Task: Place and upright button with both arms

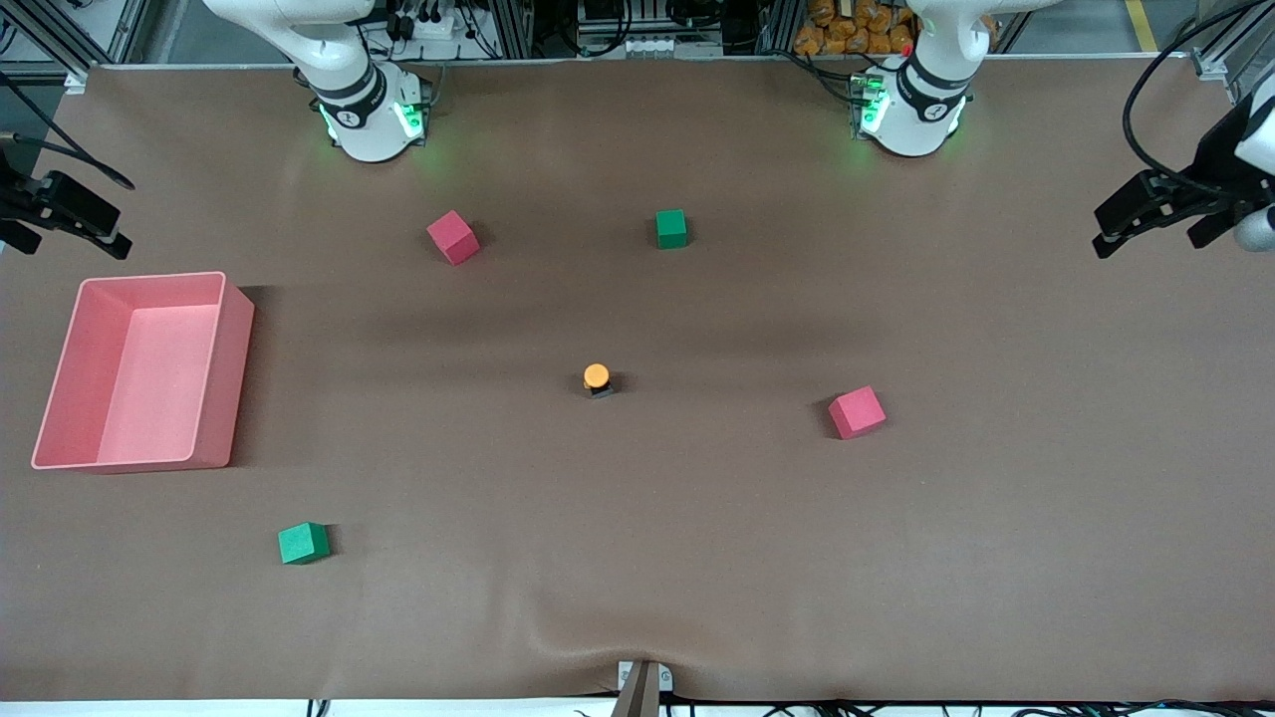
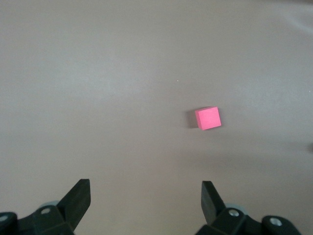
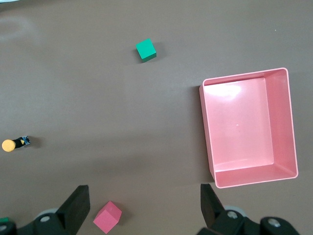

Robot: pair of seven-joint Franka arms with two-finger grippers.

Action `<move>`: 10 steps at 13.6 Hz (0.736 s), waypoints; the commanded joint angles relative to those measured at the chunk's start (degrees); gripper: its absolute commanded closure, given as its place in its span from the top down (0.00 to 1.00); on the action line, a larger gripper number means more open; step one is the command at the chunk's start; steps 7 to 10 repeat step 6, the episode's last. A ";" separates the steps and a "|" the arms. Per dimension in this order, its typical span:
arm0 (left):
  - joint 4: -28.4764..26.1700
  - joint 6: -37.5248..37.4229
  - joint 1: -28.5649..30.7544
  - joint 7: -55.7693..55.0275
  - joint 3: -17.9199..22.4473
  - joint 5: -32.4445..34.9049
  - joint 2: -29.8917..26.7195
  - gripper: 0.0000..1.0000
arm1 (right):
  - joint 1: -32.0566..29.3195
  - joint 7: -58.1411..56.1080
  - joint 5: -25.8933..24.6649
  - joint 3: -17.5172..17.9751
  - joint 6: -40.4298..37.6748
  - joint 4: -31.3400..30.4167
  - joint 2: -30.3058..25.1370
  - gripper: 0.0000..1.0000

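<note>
Two white robot arms wait at the ends of a brown counter, each raised and holding nothing. The left gripper hangs over the counter's edge at the left arm's end, its black fingers spread wide apart, with only bare counter between them. The right gripper hangs over the edge at the right arm's end, its fingers equally wide apart and empty.

The button, a tiny push-button with a round orange cap on a short black body, stands with the cap on top in the middle of the counter, well apart from both sets of fingers and touching nothing. In the right wrist view it shows at the picture's edge.

A pink bin, open and rectangular, sits on the counter close below the right gripper's fingers. One red cube lies between the button and the left gripper's fingers, toward the left arm's end. A second red cube and a green cube lie farther from the front camera than the button, near the arm bases. Another green cube lies nearer the front camera, toward the right arm's end.
</note>
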 commanded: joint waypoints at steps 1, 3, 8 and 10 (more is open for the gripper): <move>2.73 -1.83 -1.37 0.89 1.10 1.34 1.47 1.00 | 0.00 -0.53 -0.55 -0.02 -0.17 -0.90 -1.01 1.00; 2.73 -2.00 -1.02 0.80 1.01 0.29 1.47 1.00 | 0.00 -0.44 -0.55 -0.02 -0.17 -0.90 -1.01 1.00; 2.73 -4.02 -1.10 0.80 1.01 0.29 1.39 1.00 | 0.00 -0.44 -0.55 -0.02 -0.17 -0.90 -1.01 1.00; 2.73 -4.02 -1.10 0.80 1.01 0.29 1.39 1.00 | 0.00 -0.44 -0.55 -0.02 -0.17 -0.90 -1.01 1.00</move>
